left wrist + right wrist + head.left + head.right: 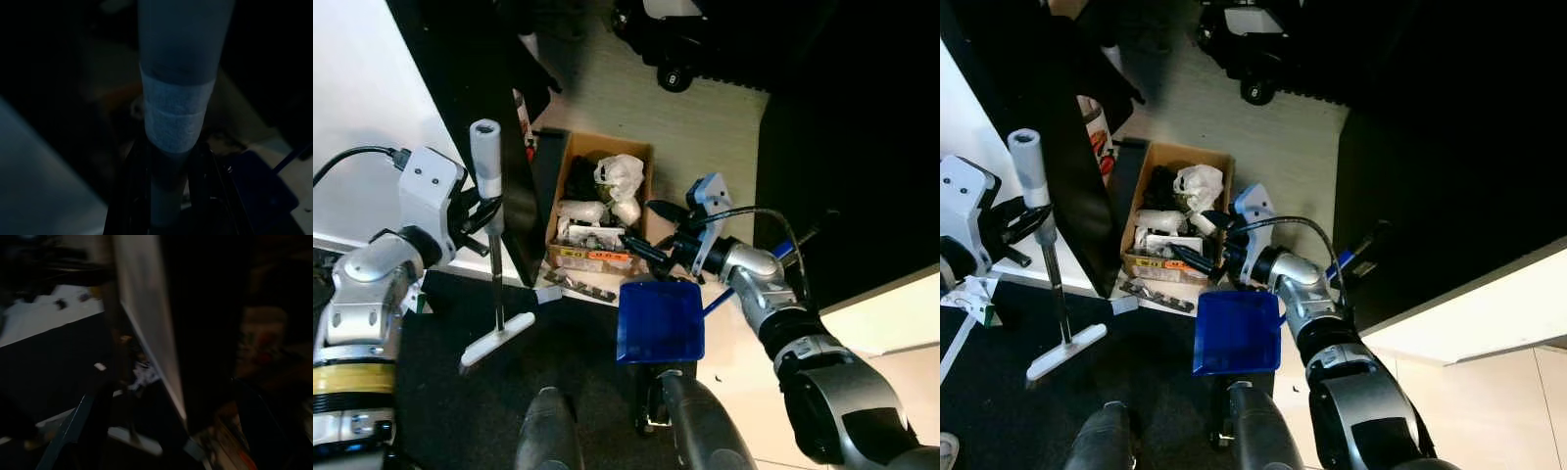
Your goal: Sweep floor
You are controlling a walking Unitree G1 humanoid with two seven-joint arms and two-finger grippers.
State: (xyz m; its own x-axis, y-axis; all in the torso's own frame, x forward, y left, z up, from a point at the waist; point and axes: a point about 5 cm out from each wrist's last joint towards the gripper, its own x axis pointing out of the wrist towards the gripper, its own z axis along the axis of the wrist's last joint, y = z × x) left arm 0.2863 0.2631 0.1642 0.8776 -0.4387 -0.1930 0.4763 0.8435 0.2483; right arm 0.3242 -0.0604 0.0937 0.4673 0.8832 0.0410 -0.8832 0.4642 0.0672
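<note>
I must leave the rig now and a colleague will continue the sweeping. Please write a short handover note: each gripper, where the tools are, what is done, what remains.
Left gripper: shut on the broom shaft, just under its grey grip; the broom stands nearly upright, its white head on the dark mat.
Right gripper: near the cardboard box; a blue dustpan rests on the floor below that arm, but whether the fingers grip its handle cannot be seen.
Done: both tools are in position side by side.
Left: debris lies on the floor in front of the box, not yet swept into the dustpan.
</note>
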